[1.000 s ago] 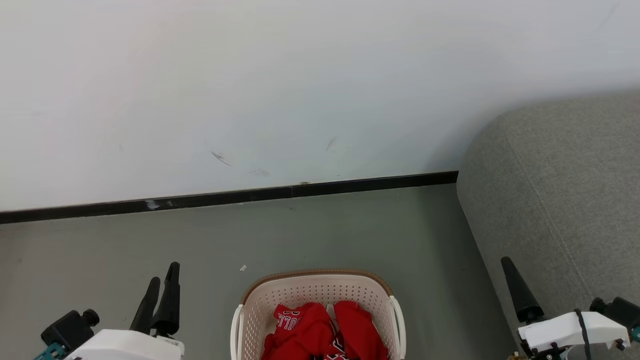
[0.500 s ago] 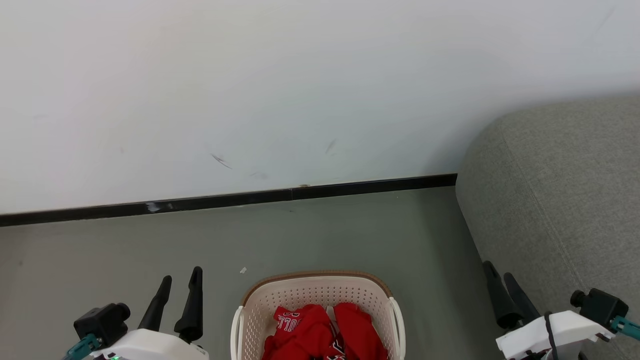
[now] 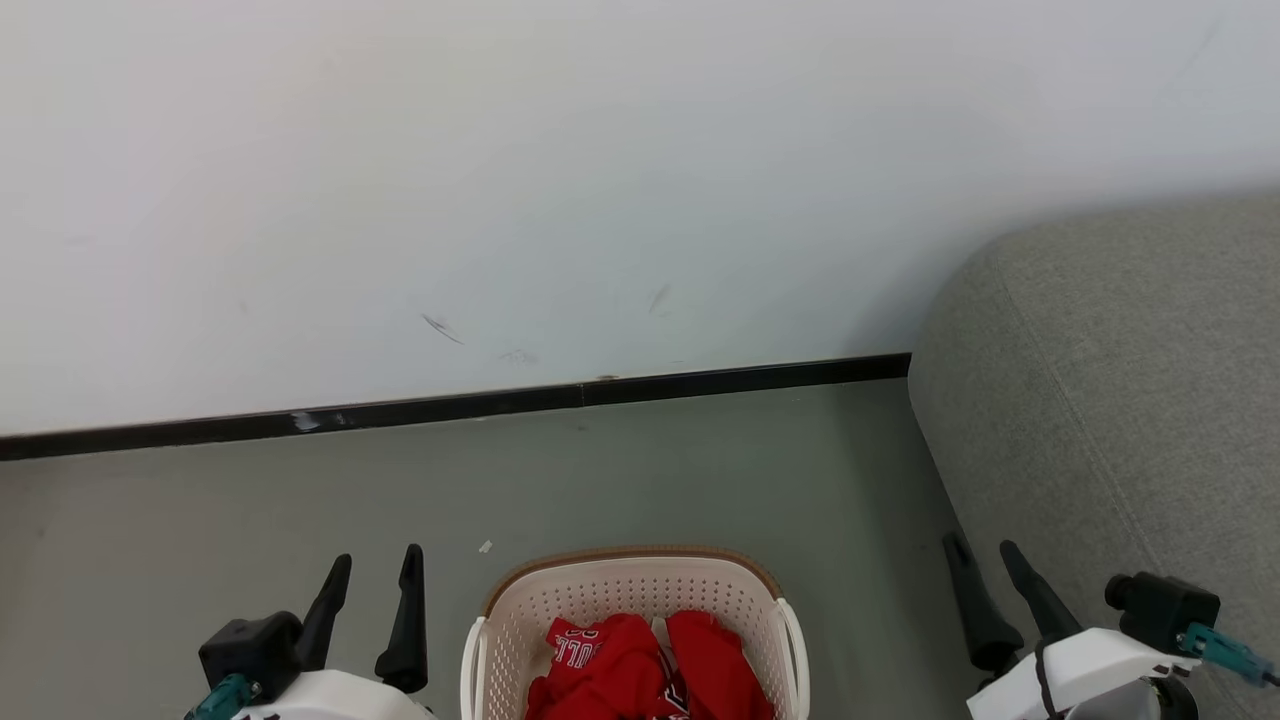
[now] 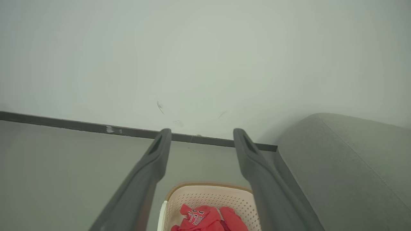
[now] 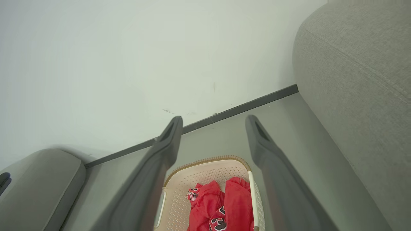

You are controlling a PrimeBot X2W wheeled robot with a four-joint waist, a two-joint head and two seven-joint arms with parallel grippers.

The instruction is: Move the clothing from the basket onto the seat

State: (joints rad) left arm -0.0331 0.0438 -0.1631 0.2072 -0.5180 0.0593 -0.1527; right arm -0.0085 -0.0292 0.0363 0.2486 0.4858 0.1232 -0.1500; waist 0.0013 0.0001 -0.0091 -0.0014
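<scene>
Clothing (image 3: 625, 655) lay heaped in the basket (image 3: 630, 553), near the sofa (image 3: 1120, 400).
You held the left tool (image 3: 378, 555) left of the basket and the right tool (image 3: 979, 541) right of it, fingers spread apart and gripping nothing; the sofa rose further right.

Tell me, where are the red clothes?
The red clothing lies inside the cream basket, bottom middle of the head view, between the left gripper and right gripper, with the grey sofa to its right.
</scene>
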